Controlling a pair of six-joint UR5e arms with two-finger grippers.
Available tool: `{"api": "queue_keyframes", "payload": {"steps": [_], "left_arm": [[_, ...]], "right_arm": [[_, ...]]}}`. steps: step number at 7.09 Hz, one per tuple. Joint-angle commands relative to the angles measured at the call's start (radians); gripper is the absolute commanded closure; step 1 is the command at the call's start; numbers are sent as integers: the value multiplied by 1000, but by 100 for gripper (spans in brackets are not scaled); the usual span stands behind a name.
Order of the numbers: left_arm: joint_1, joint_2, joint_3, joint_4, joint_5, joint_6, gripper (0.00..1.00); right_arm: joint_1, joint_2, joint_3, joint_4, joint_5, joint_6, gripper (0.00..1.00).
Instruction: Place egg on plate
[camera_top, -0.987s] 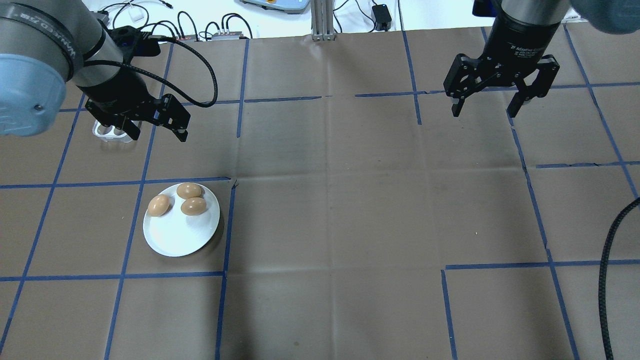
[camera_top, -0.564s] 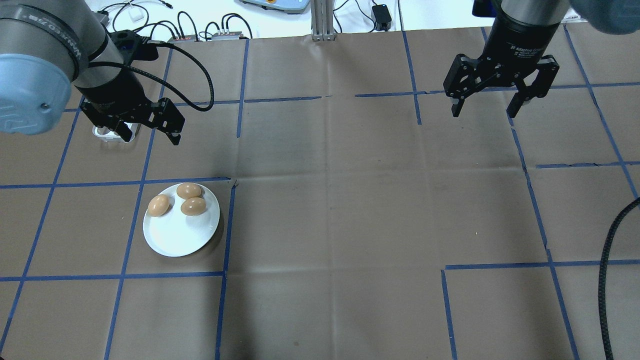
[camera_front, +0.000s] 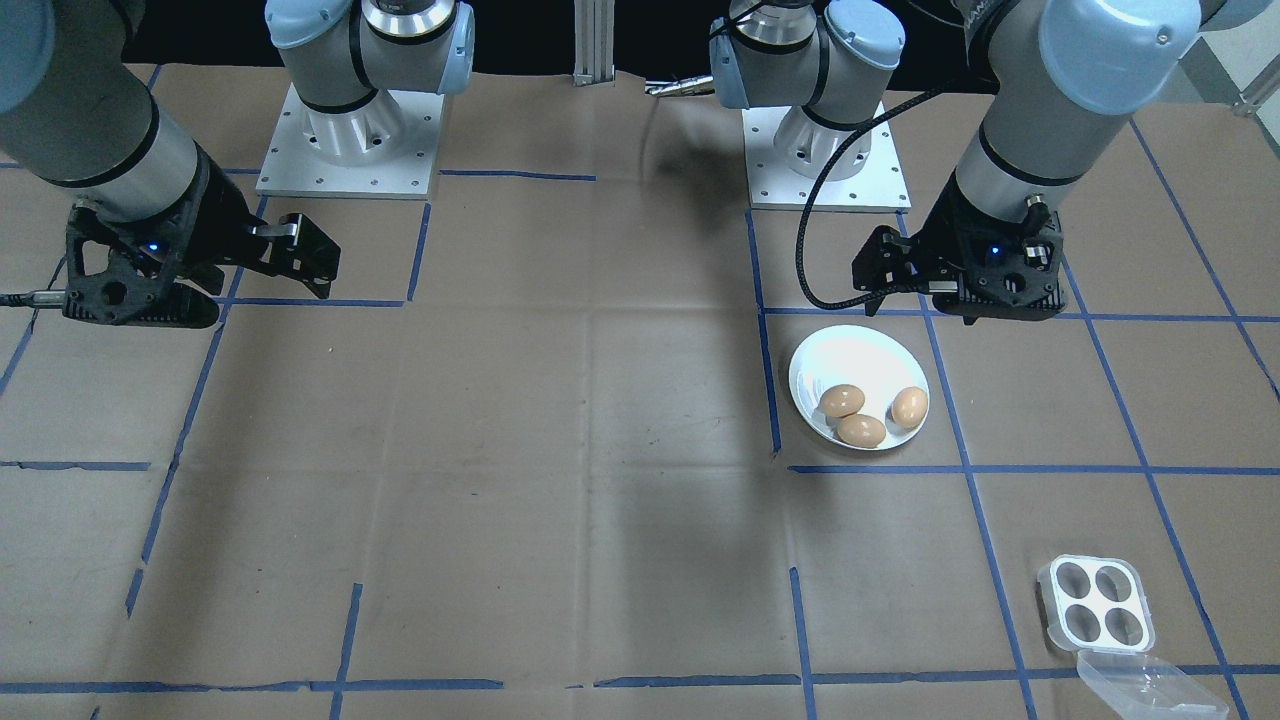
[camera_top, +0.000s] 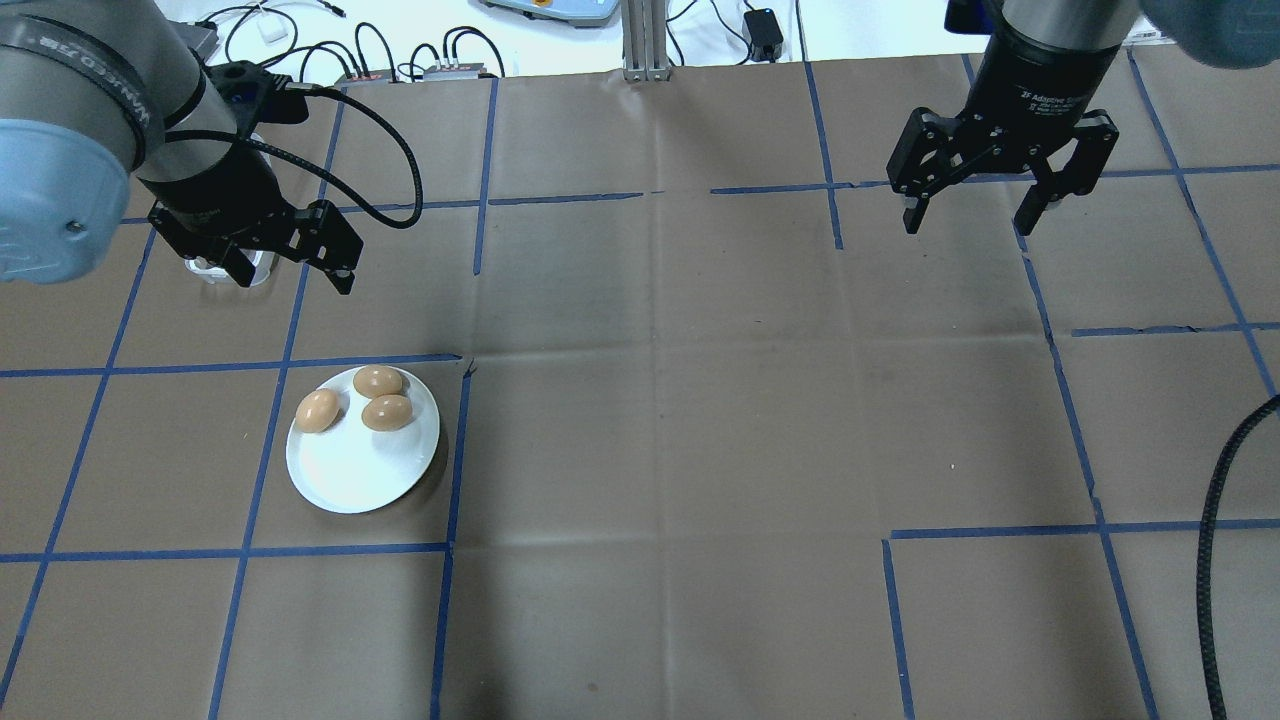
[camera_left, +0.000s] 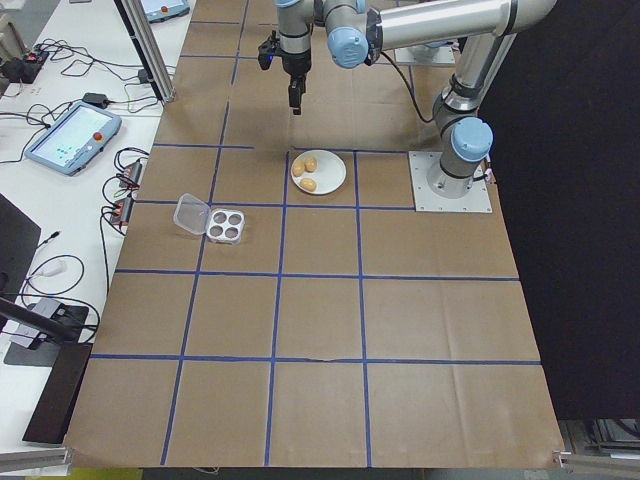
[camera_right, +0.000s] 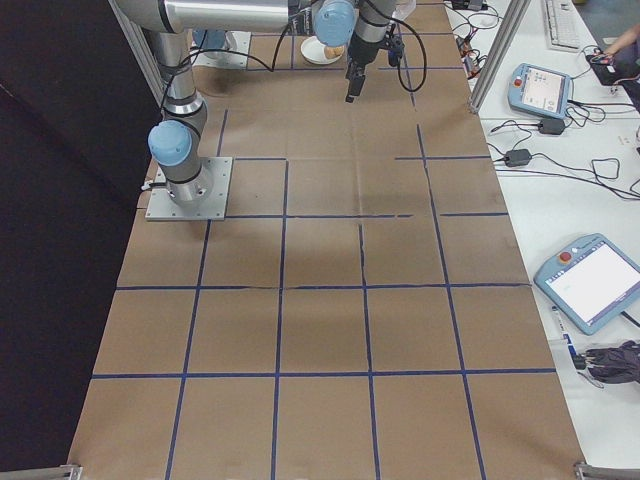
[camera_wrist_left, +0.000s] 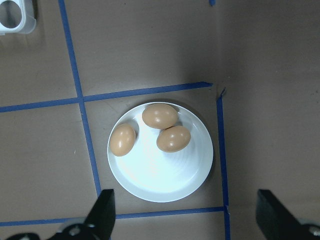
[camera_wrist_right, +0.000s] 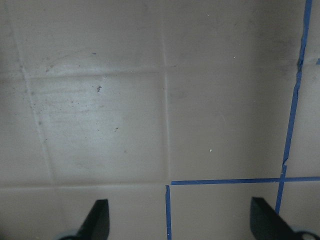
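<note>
Inspecting plate (camera_top: 362, 470): we find three eggs (camera_top: 378, 381) grouped on its far half, near half bare.
Egg tray (camera_front: 1095, 602): all four cups vacant.
Left end effector (camera_top: 290, 268): open, empty, raised above the plate.
Right end effector (camera_top: 975, 205): open, idle, well apart.
Judgement: placement appears complete.

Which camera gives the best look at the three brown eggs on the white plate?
The left wrist-mounted view: it looks straight down on the eggs, close and unblocked, on the plate. The overhead and front-facing views show all three smaller. The exterior left view shows them tiny; in the exterior right view they are far off and partly hidden by the arm.
</note>
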Motion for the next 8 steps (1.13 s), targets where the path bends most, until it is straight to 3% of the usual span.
{"api": "queue_keyframes", "payload": {"steps": [1,4,8], "left_arm": [[1,14,1,-18,1,-8,1],[-5,68,-2,-105,-5,-5,1],[-5,68,-2,-104,-8,2,1]], "right_arm": [[0,-1,0,0,-1,0,0],[0,-1,0,0,-1,0,0],[0,1,0,0,1,0,0]]}}
